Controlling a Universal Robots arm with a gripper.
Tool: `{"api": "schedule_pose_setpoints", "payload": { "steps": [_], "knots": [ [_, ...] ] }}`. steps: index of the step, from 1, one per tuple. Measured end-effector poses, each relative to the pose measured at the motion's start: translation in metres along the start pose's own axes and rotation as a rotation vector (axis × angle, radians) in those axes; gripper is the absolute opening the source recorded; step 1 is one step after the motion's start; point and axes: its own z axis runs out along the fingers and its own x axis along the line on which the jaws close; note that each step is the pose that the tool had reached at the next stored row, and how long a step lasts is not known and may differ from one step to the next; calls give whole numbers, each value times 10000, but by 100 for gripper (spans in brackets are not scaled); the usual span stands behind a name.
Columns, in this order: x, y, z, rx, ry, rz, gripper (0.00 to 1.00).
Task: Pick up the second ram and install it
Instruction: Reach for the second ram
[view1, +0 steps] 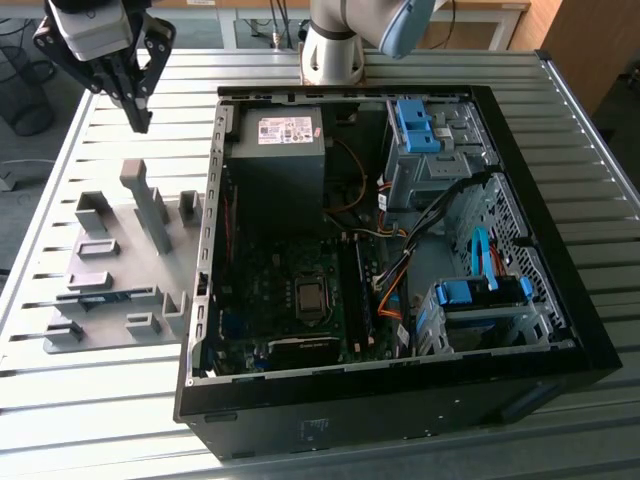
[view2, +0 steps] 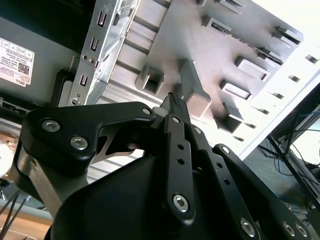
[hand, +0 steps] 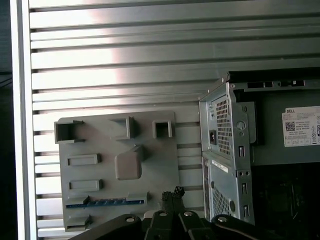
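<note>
In the exterior view the end effector (view1: 140, 122) hangs over the far end of the grey holder tray (view1: 120, 270). The tray lies by the edge of the tabletop (view1: 100, 420) on the exterior view's left. The second ram (view1: 108, 295) lies in a slot toward the tray's near end, well apart from the tips and not yet lifted, so both the pick and the install remain. The slots inside the open computer case (view1: 560, 330) are too dark to judge.

In the second wrist view the end effector (view2: 173, 97) seems drawn narrow and holds nothing.

In the first wrist view the ram (hand: 107, 202) sits whole in its slot, and the end effector (hand: 172, 192) hides part of the tray (hand: 160, 160).
</note>
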Motion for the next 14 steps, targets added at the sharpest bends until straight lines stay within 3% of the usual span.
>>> {"api": "schedule_pose_setpoints", "payload": {
  "steps": [8,14],
  "knots": [
    [110,-8,0,0,0,0,10],
    [115,-9,-1,0,1,0,10]
  ]
}}
